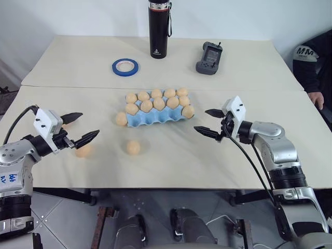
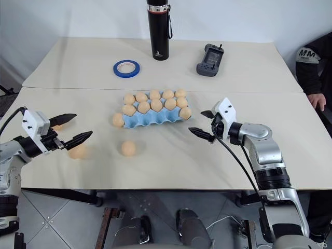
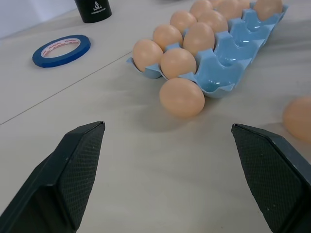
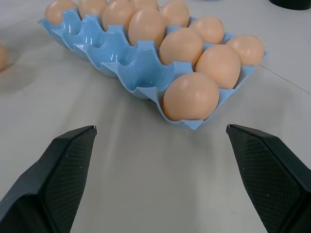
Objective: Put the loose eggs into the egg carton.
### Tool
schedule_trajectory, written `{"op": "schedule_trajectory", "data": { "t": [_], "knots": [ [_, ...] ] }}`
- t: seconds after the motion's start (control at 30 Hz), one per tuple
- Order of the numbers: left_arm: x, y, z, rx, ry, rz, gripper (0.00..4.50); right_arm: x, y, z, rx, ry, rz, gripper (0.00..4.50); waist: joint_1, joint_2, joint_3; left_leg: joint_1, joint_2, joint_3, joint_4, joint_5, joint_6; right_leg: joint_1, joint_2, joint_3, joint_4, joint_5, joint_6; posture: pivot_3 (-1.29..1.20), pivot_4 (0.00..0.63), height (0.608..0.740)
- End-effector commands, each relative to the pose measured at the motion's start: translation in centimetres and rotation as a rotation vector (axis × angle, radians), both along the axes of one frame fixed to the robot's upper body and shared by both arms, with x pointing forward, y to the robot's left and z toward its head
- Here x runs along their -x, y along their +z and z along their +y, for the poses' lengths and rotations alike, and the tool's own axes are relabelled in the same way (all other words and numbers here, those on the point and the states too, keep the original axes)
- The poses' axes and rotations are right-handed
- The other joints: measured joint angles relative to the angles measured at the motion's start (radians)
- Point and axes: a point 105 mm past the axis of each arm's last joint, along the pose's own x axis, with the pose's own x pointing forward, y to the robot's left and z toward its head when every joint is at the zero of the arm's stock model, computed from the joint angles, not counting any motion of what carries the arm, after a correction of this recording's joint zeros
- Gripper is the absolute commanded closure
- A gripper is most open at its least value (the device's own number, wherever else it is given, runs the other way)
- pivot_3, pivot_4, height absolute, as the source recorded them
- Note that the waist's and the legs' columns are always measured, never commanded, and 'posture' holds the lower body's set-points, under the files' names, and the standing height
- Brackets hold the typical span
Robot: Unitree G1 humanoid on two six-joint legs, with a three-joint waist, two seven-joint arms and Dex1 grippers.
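I'm between picks: the egg carton (image 1: pixel 157 111) sits mid-desk with its far rows filled and most near cups bare, while 4 loose eggs lie on the desk: 1 touching the carton's left end (image 1: pixel 121 119), 1 nearer me (image 1: pixel 133 148), 2 under the left pincer (image 1: pixel 73 132). Both pincers hover spread wide, holding nothing, the right pincer (image 1: pixel 208 122) just off the carton's right end. Next I'd lower the left one around an egg beneath it (image 1: pixel 83 151) and close gently, since it could roll.

Bare surface (image 1: pixel 207 161) ahead of right tool (image 1: pixel 210 121), up to egg carton (image 1: pixel 155 115). Left tool (image 1: pixel 78 128): two loose eggs (image 1: pixel 83 151) just below, two loose eggs (image 1: pixel 133 148) before carton.
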Motion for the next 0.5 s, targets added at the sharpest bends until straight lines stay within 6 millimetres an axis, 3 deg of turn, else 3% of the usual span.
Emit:
{"op": "schedule_trajectory", "data": {
  "t": [0.03, 0.2, 0.5],
  "knots": [
    [-0.1, 1.1, 0.1, -0.022, -0.012, -0.037, 0.04, 0.0, 1.8, -0.5, -0.019, -0.012, -0.066, 0.00, 0.001, 0.000, 0.000, 0.000, 0.000, 0.000, 0.000, 0.000, 0.000, 0.000, 0.000, 0.000, 0.000, 0.000, 0.000, 0.00, 0.150, 0.740],
    [-0.2, 1.1, 0.5, -0.003, 0.049, -0.024, 0.04, -0.1, 2.0, -0.4, -0.024, -0.010, -0.069, 0.00, 0.002, 0.000, 0.000, 0.000, 0.000, 0.000, 0.000, 0.000, 0.000, 0.000, 0.000, 0.000, 0.000, 0.000, 0.000, 0.00, 0.150, 0.740],
    [2.0, 2.9, 2.0, 0.000, 0.157, -0.064, 0.04, -0.1, 2.1, -0.1, -0.025, 0.027, -0.059, 0.00, 0.003, 0.000, 0.000, 0.000, 0.001, 0.000, 0.000, 0.000, 0.000, -0.001, 0.001, 0.000, 0.000, 0.000, -0.001, 0.00, 0.150, 0.740]
  ]
}}
